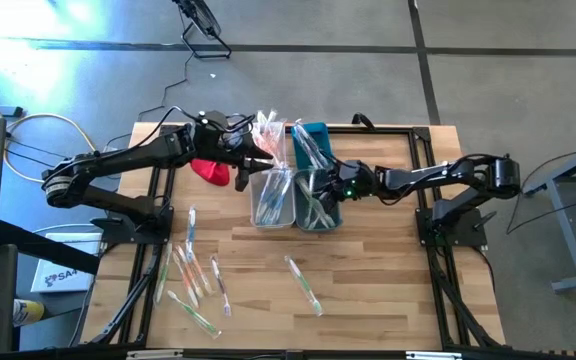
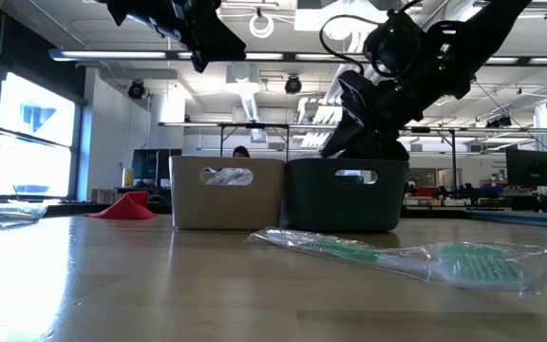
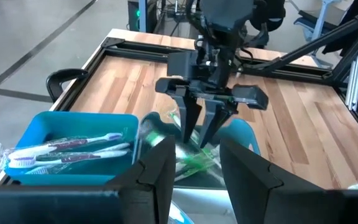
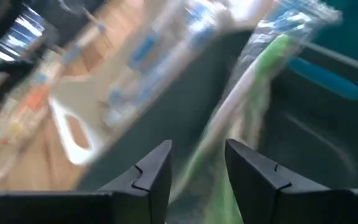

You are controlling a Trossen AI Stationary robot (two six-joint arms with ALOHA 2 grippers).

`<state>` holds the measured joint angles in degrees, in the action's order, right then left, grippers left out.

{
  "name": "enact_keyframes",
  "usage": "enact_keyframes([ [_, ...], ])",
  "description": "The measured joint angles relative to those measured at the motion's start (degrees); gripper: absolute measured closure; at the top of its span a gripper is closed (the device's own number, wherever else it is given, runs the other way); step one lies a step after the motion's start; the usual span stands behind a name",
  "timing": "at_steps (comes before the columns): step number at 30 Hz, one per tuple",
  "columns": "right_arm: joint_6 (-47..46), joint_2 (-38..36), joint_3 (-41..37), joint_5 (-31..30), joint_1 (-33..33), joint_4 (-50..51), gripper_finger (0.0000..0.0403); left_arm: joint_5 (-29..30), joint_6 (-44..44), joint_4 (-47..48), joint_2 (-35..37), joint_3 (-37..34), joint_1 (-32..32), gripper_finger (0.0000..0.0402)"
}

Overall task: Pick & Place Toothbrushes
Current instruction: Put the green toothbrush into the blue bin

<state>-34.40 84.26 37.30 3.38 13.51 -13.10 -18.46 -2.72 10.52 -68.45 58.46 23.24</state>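
Note:
Wrapped toothbrushes lie loose on the wooden table: several at the near left (image 1: 193,272) and a green one (image 1: 303,285) (image 2: 416,256) nearer the middle. More fill a white bin (image 1: 273,197), a dark bin (image 1: 318,203) and a blue bin (image 3: 73,146). My right gripper (image 3: 199,140) points down into the dark bin, open, with a green wrapped toothbrush (image 4: 253,81) running up past its fingers. My left gripper (image 3: 194,180) hovers open above the white bin's far end, next to a bunch of clear wrappers (image 1: 268,130). My right gripper stands open, slanting down from the table's right into the dark bin. The green toothbrush's wrapper (image 4: 210,165) passes between its fingers and leans in the bin. Blur hides whether either finger touches it.
A red cloth (image 1: 211,172) lies on the table left of the white bin, under my left arm. The white and dark bins stand side by side at the table's middle (image 2: 226,195), with the blue bin behind them. Bare wood lies near and to the right.

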Motion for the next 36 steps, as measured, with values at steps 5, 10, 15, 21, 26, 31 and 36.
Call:
enact_keyframes([
  [5, 0.46, -3.23, 0.0, -0.57, 2.35, 5.63, 0.0268, 0.04, 0.0, -0.03, 0.0, 0.0, 0.0, 0.0277],
  [10, 3.21, -7.67, -0.07, -0.32, 4.4, 8.29, 0.0277, 0.09, 0.0, -0.02, 0.0, 0.0, 0.0, 0.0277],
  [15, 8.37, -11.77, -0.07, 2.93, 4.5, 8.03, 0.0287, 0.11, 0.01, 0.08, 0.0, 0.0, 0.0, 0.0277],
  [21, 14.25, -14.3, -0.07, 5.37, 4.08, 8.12, 0.0297, 0.15, 0.02, 0.02, 0.0, -0.02, 0.0, 0.0277],
  [26, 15.25, -14.52, -0.07, 2.48, 4.03, 8.18, 0.0302, 0.16, 0.02, 0.15, 0.0, -0.02, 0.0, 0.0277],
  [31, 15.33, -14.52, -0.07, 2.1, 4.03, 8.18, 0.0302, 0.15, 0.02, 0.37, 0.0, -0.02, 0.0, 0.0277],
  [36, 16.32, -14.52, -0.07, 2.13, 4.03, 8.2, 0.0302, 0.14, 0.02, 0.33, -0.01, -0.02, 0.0, 0.0277],
])
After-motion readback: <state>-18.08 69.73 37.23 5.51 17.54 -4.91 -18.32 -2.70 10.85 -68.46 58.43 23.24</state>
